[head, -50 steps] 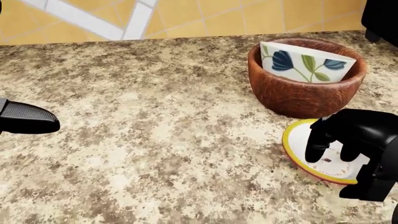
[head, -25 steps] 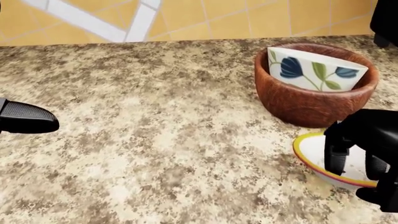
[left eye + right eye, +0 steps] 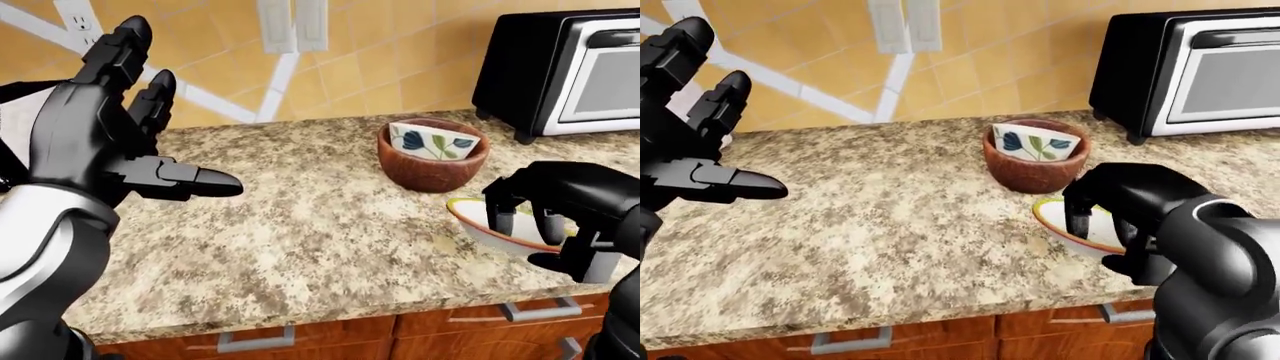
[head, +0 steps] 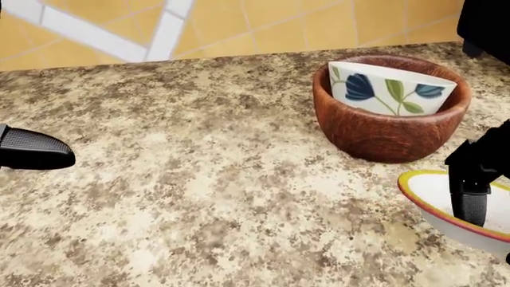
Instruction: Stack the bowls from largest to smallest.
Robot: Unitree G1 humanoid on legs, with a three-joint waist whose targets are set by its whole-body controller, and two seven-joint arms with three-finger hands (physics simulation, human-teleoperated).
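Gripping the yellow-rimmed bowl (image 3: 500, 229) at the counter's (image 3: 300, 217) near edge, the right hand (image 3: 560, 206) is clenching its rim.
The left hand (image 3: 110, 142) is hovering spread; the flowered bowl (image 4: 388, 88) is sitting tilted inside the wooden bowl (image 4: 382, 128) just beyond.

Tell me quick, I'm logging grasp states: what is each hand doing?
Left hand: open, empty, raised over the counter.
Right hand: closed on the yellow-rimmed bowl, fingers over its rim.

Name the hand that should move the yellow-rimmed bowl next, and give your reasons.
The right hand: its fingers already curl over the rim of the yellow-rimmed bowl, close beside the wooden bowl holding the floral bowl. The left hand hangs open, far across the counter.
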